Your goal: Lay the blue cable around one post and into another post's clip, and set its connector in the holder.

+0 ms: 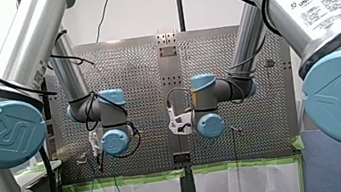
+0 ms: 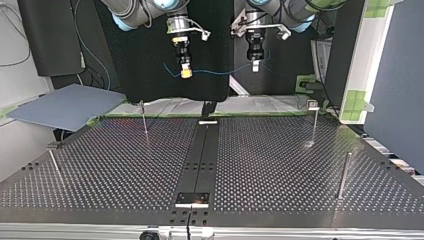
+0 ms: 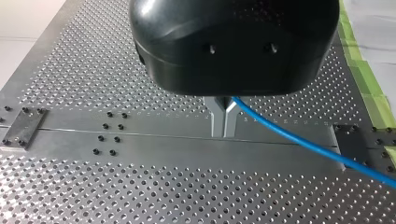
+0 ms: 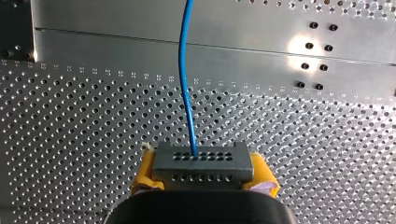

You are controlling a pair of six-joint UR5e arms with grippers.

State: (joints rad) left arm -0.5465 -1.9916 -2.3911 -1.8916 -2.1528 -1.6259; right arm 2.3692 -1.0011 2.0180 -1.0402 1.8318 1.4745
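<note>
my right end effector [image 4: 204, 175] clamping grey connector [image 4: 201, 161] between yellow pads [image 4: 144, 177], my left end effector [image 3: 223, 133] pinched on blue cable [image 3: 280, 129], both above perforated table [image 2: 280, 150], upper middle of top view

The cable [image 4: 184, 84] is bright blue. The connector [image 4: 203, 163] is dark grey, its face dotted with two rows of small holes. My right arm's fingers [image 4: 144, 175] show yellow pads; a fleck beside one may be pale lilac. My left arm's fingers [image 3: 216, 116] are bare grey metal under a glossy black housing [image 3: 233, 42]. The counter [image 3: 93, 70] is silver, patterned with an even grid of dark holes, save a plain silver band [image 3: 154, 140] across its middle. Green tape [image 3: 369, 79] lines one edge.
</note>
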